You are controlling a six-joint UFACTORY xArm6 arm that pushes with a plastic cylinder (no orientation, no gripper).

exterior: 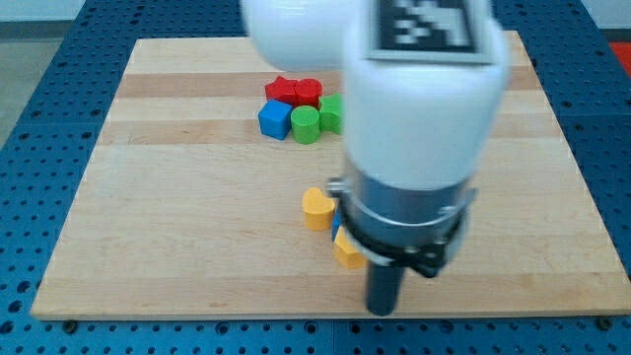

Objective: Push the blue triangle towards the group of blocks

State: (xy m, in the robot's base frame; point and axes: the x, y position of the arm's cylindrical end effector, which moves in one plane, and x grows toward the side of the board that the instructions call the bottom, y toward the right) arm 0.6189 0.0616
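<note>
My tip (383,312) (a bare rod, gripping nothing) is sitting near the wooden bench's (148,247) bottom edge, risking dragging the yellow heart-shaped block (316,209) along with the half-hidden blue triangle block (337,228).

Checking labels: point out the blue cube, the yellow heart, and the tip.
blue cube (274,119): camera view, on its front face.
yellow heart (316,209): camera view, middle of its top.
my tip (384,310): camera view, rod's very end, right of and below the yellow blocks.

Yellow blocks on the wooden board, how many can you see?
2: a yellow heart-shaped block near the board's middle, and a yellow block below-right of it, partly behind the arm, which may hide more.
</note>
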